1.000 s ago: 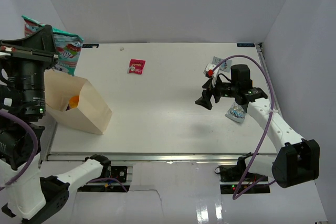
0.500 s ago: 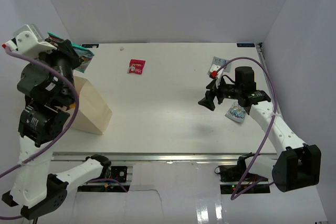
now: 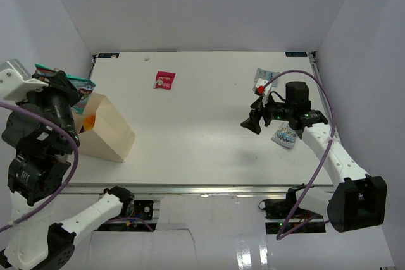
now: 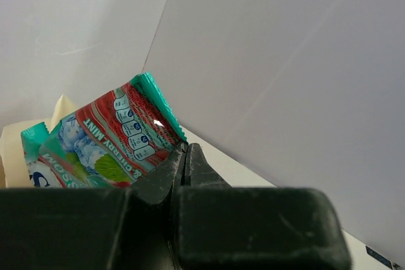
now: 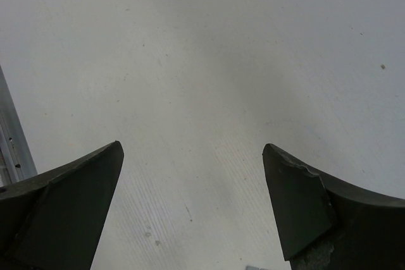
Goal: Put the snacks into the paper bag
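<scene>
Left gripper (image 4: 185, 153) is clenched on the lower edge of the teal-and-white packet (image 4: 104, 140), fingers pressed together with the wrapper between them. The left wrist view shows a red panel on the packet with "CHERRY MINT" in white capitals, a row of small round nutrition badges too fine to read, and a green leaf beside ice cubes. A further word at lower left is cut off and ends "…SOM". From above, this packet hangs just beyond the open mouth of the paper bag (image 3: 107, 132), which sits at the left edge of the table (image 3: 202, 124). I cannot tell whether packet and paper touch. One bag only. An orange patch (image 3: 90, 121) shows inside its mouth, but no print can be made out. Packets counted: five. That is the teal one in the grip, the orange one in the bag, one red packet (image 3: 164, 80) lying alone at far centre with illegible white lettering, and two silver-blue packets on the right. One silver-blue packet (image 3: 265, 75) lies near the far right corner, the other (image 3: 285, 136) under the right forearm, and neither label is legible. Right gripper (image 3: 250, 122) hovers over bare table, jaws spread wide with nothing between them.
</scene>
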`<state>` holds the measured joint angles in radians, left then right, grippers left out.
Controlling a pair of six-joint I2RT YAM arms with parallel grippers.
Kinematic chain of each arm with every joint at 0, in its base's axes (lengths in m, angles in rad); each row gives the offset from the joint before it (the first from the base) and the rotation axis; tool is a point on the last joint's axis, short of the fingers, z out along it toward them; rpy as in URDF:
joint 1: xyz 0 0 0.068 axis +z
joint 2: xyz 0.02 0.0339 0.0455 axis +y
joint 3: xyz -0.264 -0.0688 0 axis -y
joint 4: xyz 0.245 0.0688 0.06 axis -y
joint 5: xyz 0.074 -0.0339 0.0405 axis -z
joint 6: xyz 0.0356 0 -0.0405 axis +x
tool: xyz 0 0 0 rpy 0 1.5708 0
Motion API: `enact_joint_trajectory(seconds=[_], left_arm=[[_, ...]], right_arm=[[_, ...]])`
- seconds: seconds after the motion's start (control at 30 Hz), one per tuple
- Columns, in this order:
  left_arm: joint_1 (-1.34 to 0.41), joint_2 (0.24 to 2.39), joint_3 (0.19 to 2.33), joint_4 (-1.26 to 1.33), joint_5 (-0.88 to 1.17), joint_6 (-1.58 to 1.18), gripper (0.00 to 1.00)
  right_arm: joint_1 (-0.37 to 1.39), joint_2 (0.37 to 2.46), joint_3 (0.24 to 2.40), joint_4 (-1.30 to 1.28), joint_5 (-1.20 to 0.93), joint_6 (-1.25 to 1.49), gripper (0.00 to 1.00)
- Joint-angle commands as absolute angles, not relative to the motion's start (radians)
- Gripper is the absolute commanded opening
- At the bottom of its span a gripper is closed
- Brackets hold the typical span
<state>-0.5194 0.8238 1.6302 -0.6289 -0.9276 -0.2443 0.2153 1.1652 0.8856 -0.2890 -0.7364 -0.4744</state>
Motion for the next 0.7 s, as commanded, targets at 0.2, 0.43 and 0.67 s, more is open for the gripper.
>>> enact_joint_trajectory(seconds=[0.2, 0.43, 0.67], left_arm=[[-0.617, 0.755, 1.595, -0.703, -1.041, -0.285, 0.00], [-0.759, 0.677, 1.520, -0.692, -1.210, -0.313, 0.00], [-0.867, 0.679, 1.497, -0.719, -1.305, -0.324, 0.11]], right_arm=[[0.210, 1.144, 0.891, -0.276, -0.767, -0.462, 0.97], [0.209, 1.137, 0.888, -0.279, -0.767, -0.459, 0.97], [0.209, 1.131, 0.882, -0.279, -0.770, -0.451, 0.97]])
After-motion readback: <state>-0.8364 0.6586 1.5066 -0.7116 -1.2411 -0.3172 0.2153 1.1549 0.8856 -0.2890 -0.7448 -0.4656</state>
